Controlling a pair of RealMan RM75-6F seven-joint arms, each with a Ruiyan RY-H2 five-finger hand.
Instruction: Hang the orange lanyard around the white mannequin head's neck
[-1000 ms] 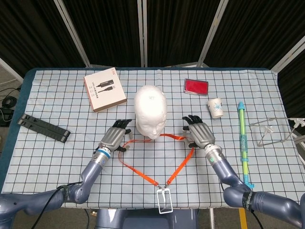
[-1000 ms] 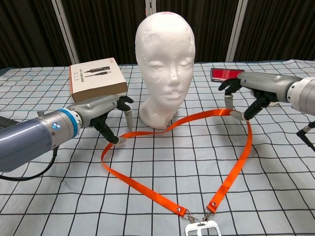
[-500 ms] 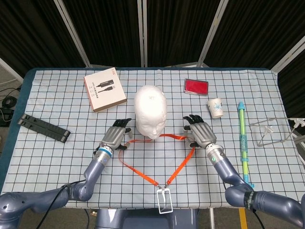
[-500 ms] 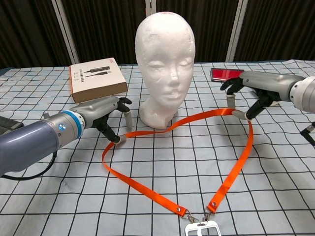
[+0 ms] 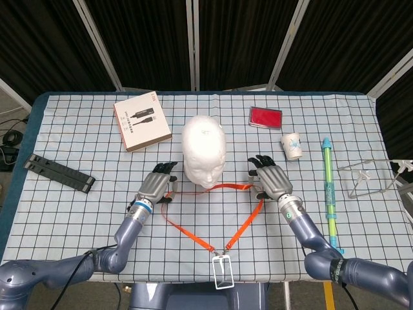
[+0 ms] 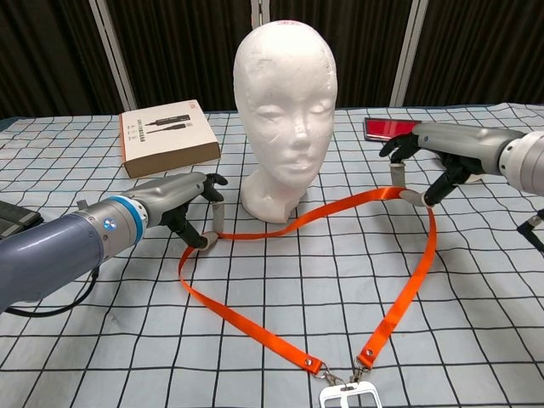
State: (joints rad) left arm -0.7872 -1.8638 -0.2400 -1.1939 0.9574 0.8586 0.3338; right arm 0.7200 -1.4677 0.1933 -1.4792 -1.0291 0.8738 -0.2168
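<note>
Left hand (image 6: 189, 210) and right hand (image 6: 422, 166) each pinch the flat orange fabric lanyard (image 6: 387, 310), its loop spread at frame centre before the white foam mannequin head (image 6: 286, 102); raise both evenly, keeping the loop wide to clear the crown.

One white foam mannequin head (image 5: 203, 150) stands at the table's centre. One orange fabric lanyard (image 5: 219, 213) with one clear badge holder (image 5: 223, 272) lies near it. One tan cardboard box (image 5: 141, 121) sits far left. One black folding stand (image 5: 59, 172) lies at the left edge. One red flat case (image 5: 265, 117) sits far right of centre. One white paper cup (image 5: 293, 145) stands to the right. One long green-and-blue pen-shaped tube (image 5: 330, 193) lies further right. One clear wire-framed stand (image 5: 368, 176) sits at the right edge. Two robot hands are present: one left hand (image 5: 155, 184), one right hand (image 5: 270, 178).
</note>
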